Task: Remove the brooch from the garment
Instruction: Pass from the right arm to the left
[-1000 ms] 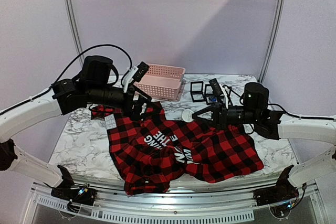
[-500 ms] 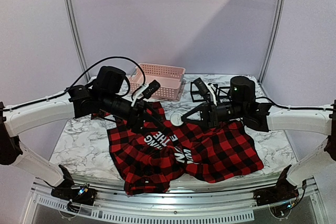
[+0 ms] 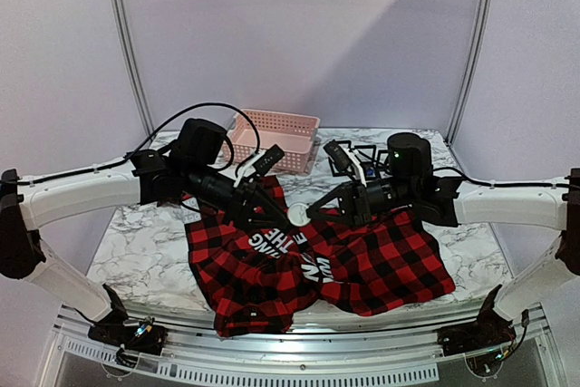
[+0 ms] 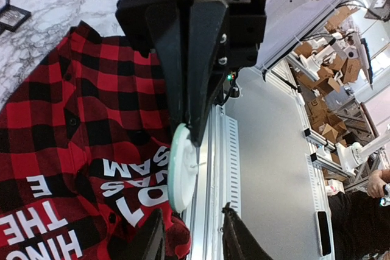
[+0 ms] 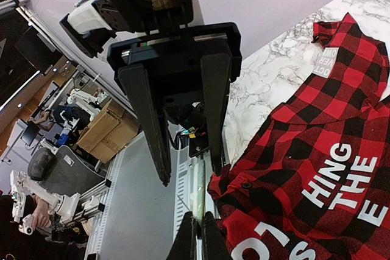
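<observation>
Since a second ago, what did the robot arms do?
Both arms swung inward. The right end effector carried the white brooch leftward over the shirt; the left end effector came to meet it, narrowing. Shirt and basket stayed put.

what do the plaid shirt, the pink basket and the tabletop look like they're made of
Plaid shirt: soft woven cloth, likely flannel; it drapes and creases. Pink basket: probably moulded plastic, with a lattice wall. Tabletop: white, grey-veined marble look; real stone or laminate, cannot tell.
</observation>
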